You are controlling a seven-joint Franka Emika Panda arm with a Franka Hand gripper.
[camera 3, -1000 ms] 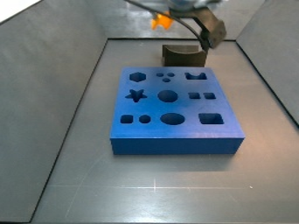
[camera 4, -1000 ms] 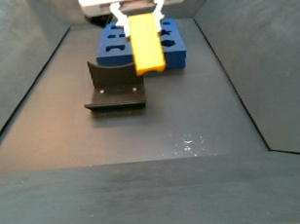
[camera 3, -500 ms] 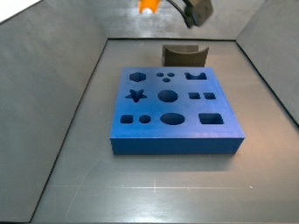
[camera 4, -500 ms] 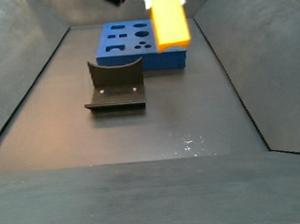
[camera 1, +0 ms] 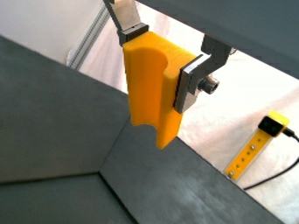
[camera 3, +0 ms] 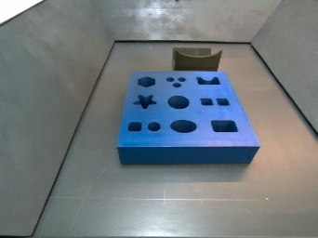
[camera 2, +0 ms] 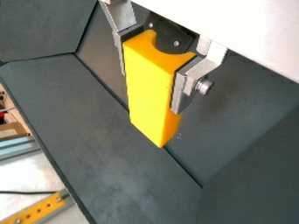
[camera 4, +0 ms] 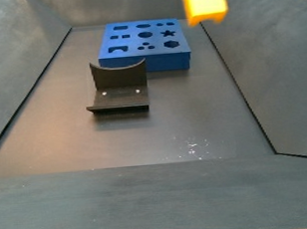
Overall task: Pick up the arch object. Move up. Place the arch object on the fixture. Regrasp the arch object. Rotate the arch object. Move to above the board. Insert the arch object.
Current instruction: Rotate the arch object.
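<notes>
Yellow-orange arch object [camera 1: 155,90] is pinched at its upper end between the gripper [camera 2: 156,54] fingers [camera 1: 193,77], long axis hanging away from them; held high above the fixture [camera 4: 116,85], beside the board [camera 4: 147,45].

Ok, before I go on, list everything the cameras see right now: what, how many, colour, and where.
board: one, blue, flat on the bin floor, cutouts facing up; seen in both side views.
fixture: one, dark grey, on the floor just off one edge of the board, nothing on it.
arch object: one, yellow-orange, held in the air between the fingers in both wrist views; in a side view only its lower end shows at the top edge, high above the floor.
yellow strip with a black cable: one in each wrist view, outside the bin wall.
gripper: one, silver fingers clamped on the arch object's sides, raised well above board and fixture; out of frame in both side views.
</notes>
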